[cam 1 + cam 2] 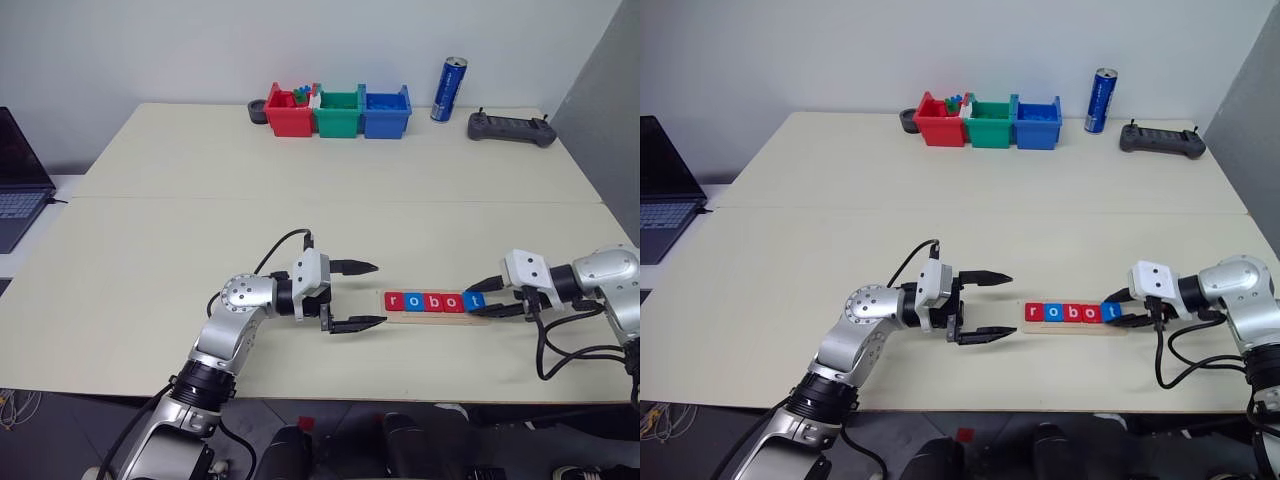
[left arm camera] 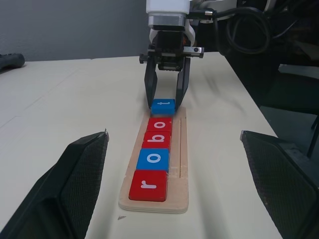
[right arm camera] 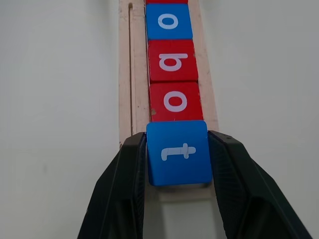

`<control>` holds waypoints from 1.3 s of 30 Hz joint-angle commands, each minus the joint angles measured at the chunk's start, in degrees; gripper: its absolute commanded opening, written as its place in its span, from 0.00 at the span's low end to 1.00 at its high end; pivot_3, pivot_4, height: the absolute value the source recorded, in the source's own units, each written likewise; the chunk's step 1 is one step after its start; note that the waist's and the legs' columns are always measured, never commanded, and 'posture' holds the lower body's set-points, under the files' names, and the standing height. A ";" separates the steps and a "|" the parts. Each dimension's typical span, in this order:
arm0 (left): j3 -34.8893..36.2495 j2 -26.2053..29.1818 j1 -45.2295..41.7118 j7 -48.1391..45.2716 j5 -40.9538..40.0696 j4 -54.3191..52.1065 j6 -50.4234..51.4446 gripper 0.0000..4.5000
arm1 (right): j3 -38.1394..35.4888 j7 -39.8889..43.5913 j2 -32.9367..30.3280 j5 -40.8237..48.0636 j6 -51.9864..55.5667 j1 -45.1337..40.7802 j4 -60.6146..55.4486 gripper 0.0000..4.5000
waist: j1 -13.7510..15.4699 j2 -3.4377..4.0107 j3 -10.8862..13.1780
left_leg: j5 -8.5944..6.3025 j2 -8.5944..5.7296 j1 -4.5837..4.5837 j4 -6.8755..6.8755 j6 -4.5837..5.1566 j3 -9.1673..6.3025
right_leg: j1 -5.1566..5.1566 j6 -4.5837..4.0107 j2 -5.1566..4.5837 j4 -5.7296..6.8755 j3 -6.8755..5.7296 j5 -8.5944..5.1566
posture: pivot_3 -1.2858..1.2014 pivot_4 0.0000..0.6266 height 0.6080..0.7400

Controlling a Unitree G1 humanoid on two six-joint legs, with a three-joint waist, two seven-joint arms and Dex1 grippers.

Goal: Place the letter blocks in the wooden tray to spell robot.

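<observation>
Two arms reach inward; right claw [image 3: 179, 164] grips blue t block [image 3: 179, 152]

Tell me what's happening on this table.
The right tool is shut on the blue t block, setting it at the end of the wooden tray. The r, o, b, o blocks already sit in a row. The left tool hovers open at the tray's other end, holding nothing.

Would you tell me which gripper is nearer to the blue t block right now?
Right. The right gripper is shut on the blue t block at the wooden tray's end. The left gripper is open, off the tray's opposite end.
</observation>
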 commanded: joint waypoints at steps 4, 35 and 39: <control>0.79 0.31 -0.04 0.35 -0.78 -2.06 0.11 1.00 | -0.25 0.29 -0.09 -1.14 -2.53 -2.12 2.48 0.33 | -0.03 0.00 0.00 | 0.00 0.00 0.01 0.00 0.00 0.00 | 0.00 0.00 0.00 0.02 0.00 0.00 | 0.52 0.24 1.00; 0.74 -0.09 -1.60 0.30 -0.28 -0.47 -0.36 1.00 | 0.03 2.94 0.13 -0.29 1.90 -3.17 1.15 0.86 | -0.04 0.00 0.00 | 0.00 0.00 0.00 0.04 0.00 -0.01 | 0.00 0.00 0.00 0.05 -0.01 0.00 | 0.52 0.24 1.00; 0.74 -0.06 -1.74 0.27 -0.24 -0.25 -0.49 1.00 | -0.37 2.68 0.06 -0.16 2.23 -3.56 1.33 1.00 | -0.05 0.00 0.00 | 0.00 0.00 0.00 0.05 0.00 -0.01 | 0.00 0.00 0.00 0.05 0.00 0.00 | 0.52 0.24 1.00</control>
